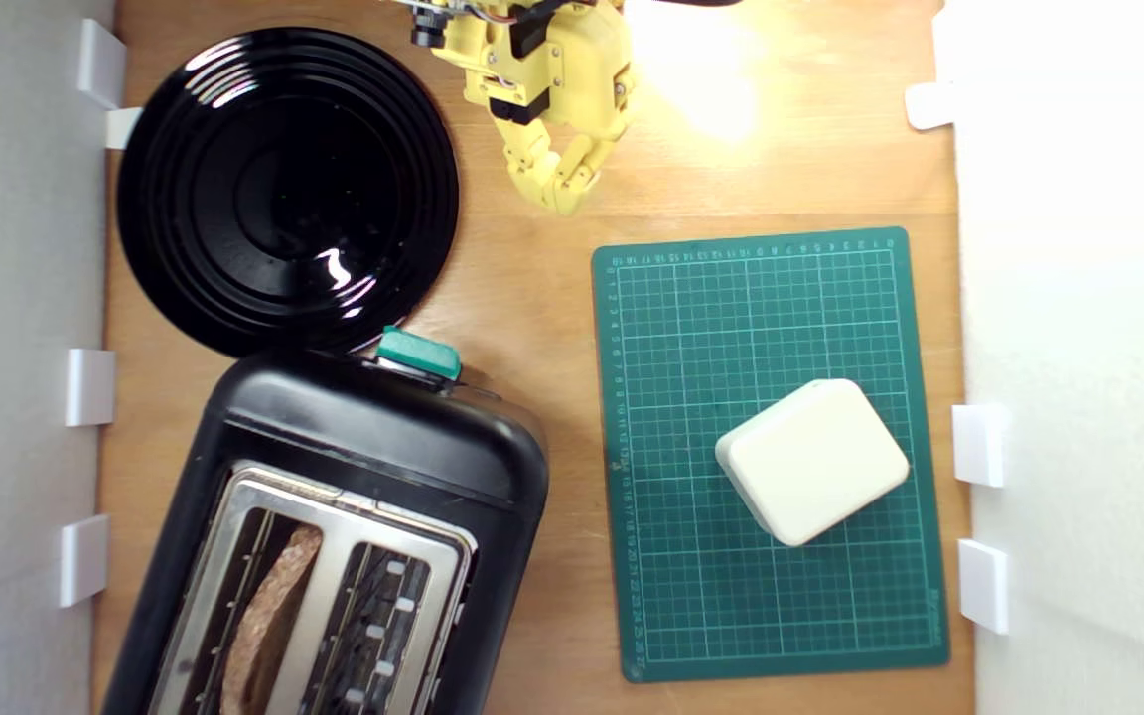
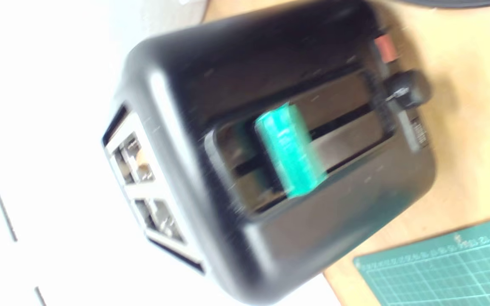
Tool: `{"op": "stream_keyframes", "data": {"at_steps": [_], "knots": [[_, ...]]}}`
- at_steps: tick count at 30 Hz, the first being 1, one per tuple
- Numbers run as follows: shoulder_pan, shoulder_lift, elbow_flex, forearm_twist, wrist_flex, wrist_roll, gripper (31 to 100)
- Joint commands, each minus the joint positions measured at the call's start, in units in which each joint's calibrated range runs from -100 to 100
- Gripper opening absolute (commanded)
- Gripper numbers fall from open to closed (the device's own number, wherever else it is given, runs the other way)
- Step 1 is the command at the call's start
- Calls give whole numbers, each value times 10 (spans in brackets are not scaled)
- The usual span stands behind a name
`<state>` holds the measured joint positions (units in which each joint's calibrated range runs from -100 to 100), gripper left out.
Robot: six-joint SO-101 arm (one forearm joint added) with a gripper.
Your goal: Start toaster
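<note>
Yellow and jointed, the gripper (image 1: pixel 564 194) is seen only in the exterior view, near the top edge of the wooden table (image 1: pixel 532 288), between the black plate (image 1: pixel 286 189) and the green cutting mat (image 1: pixel 771 452). Its fingertips are drawn close together with nothing between them, and nothing is touched by them. In the wrist view no part of the gripper is shown.

The toaster (image 1: pixel 334 536) is placed at the lower part of the exterior view's left, turned at an angle, with its far end just beside the plate's rim. Its silver top plate (image 1: pixel 334 596) and two slots are seen from above, and a slice of brown bread (image 1: pixel 269 621) is held in the slot nearer the exterior view's left. The other slot appears to hold only wire guides. The teal lever (image 1: pixel 419 355) is seen there only as a small tab jutting from the toaster's far end.

By the wrist view, which is blurred, that end face of the toaster (image 2: pixel 270 170) is shown instead: the lever (image 2: pixel 289 151) sits in a recessed panel with a long dark track, and a black knob (image 2: pixel 408 89) and a small reddish button (image 2: pixel 384 47) are seen at one end of it.

A cream rounded block (image 1: pixel 812 460) rests on the mat, well apart from the toaster.
</note>
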<state>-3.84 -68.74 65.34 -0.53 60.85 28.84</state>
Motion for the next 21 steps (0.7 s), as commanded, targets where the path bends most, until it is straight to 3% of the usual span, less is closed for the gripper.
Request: {"op": "stream_keyframes", "data": {"at_steps": [1, 7, 21], "knots": [[37, 81, -123, 6, -3, 43, 313], [67, 164, -211, 48, -4, 110, 313], [103, 318, -463, 48, -7, 128, 313]]}}
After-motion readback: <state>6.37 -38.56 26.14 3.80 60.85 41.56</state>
